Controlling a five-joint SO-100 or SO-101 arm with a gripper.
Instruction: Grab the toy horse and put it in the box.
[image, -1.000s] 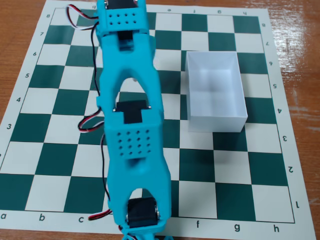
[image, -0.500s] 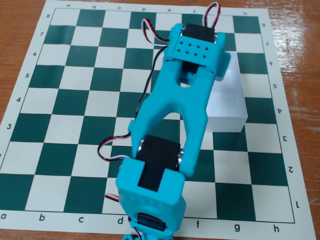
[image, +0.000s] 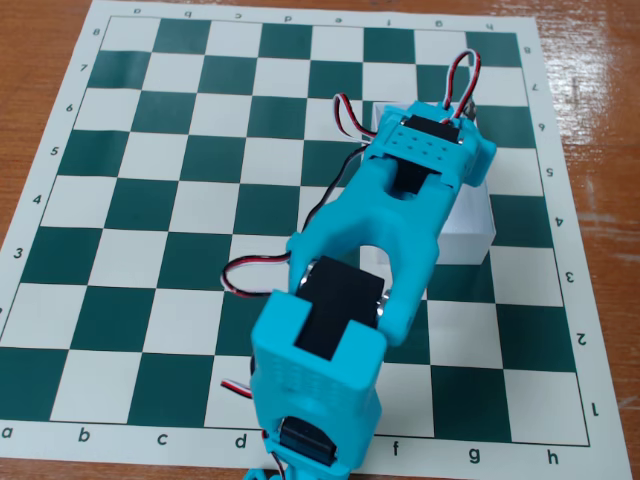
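The white box (image: 467, 226) stands on the right part of the chessboard, around files f to g and ranks 4 to 6. My turquoise arm (image: 380, 240) reaches from the bottom edge up over the box. Its wrist block (image: 432, 142) hangs above the box's far half and covers most of the opening. The gripper's fingers are hidden under the wrist block, and they are shut, but I cannot tell whether they hold anything. The toy horse does not show anywhere in this view.
The green and white chessboard mat (image: 150, 200) lies on a brown wooden table (image: 600, 120). No pieces show on its squares. Red, white and black servo wires (image: 455, 75) loop beside the wrist and along the arm's left side.
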